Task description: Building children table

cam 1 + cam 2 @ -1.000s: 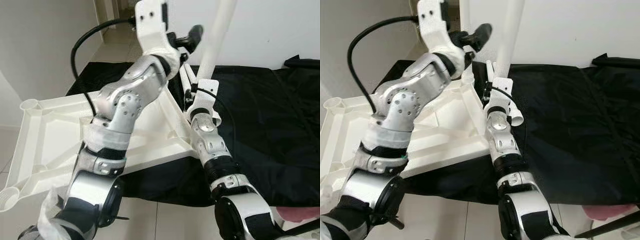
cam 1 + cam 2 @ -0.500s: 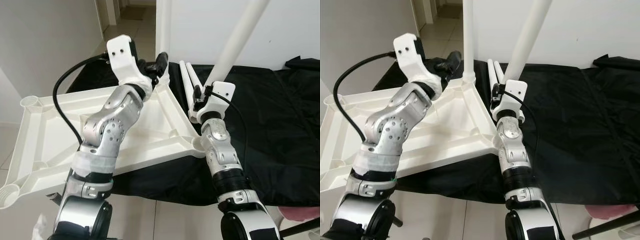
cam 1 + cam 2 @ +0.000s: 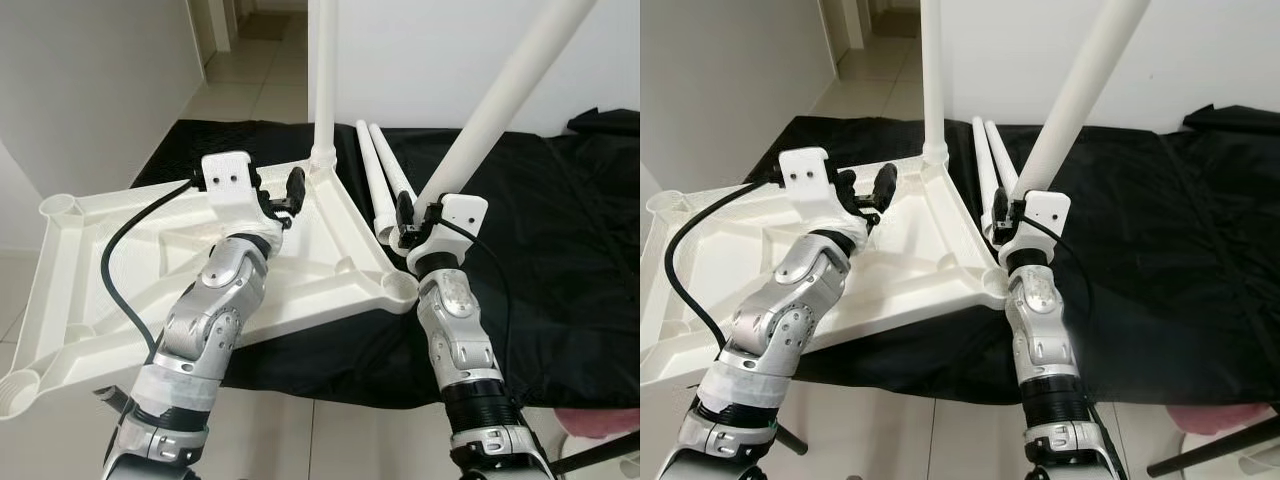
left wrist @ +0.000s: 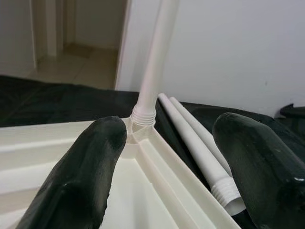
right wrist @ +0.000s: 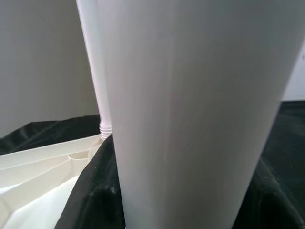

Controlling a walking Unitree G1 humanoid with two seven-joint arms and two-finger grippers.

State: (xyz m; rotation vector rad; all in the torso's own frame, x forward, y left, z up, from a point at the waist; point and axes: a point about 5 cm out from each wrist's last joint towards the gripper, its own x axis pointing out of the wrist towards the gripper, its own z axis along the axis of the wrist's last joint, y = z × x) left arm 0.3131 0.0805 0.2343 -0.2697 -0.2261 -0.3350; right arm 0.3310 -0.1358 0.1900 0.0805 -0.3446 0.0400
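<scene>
Upside-down white plastic kids' tabletop [image 3: 100, 270] is lying on the left, ribs facing up, its far right part resting on the black cloth sheet [image 3: 560, 240] spread over a table on the pale tiled floor [image 3: 300, 440]. My guess is it's flipped so the corner sockets are reachable for the legs.

Going left to right: the near left corner socket [image 3: 15, 398] and far left corner socket [image 3: 60, 208] have nothing in them yet. The left gripper [image 3: 282, 198] hovers over the tabletop just short of the far corner, its two black fingers [image 4: 86, 171] spread wide with nothing between them. Looks to me like it is drawing back from the joint, towards the robot.

Right behind it, one white plastic leg [image 3: 322, 70] already stands upright in the far right corner socket. Two more loose white tube legs [image 3: 385, 185] lie side by side on the cloth just right of that corner, threaded ends towards the robot.

Then the right gripper [image 3: 405, 215] has a fourth long white tube leg [image 3: 510, 100] clamped near its lower end, tilted up and away to the right, low end near the near right corner socket [image 3: 400, 290]. Seems like that socket is next.
</scene>
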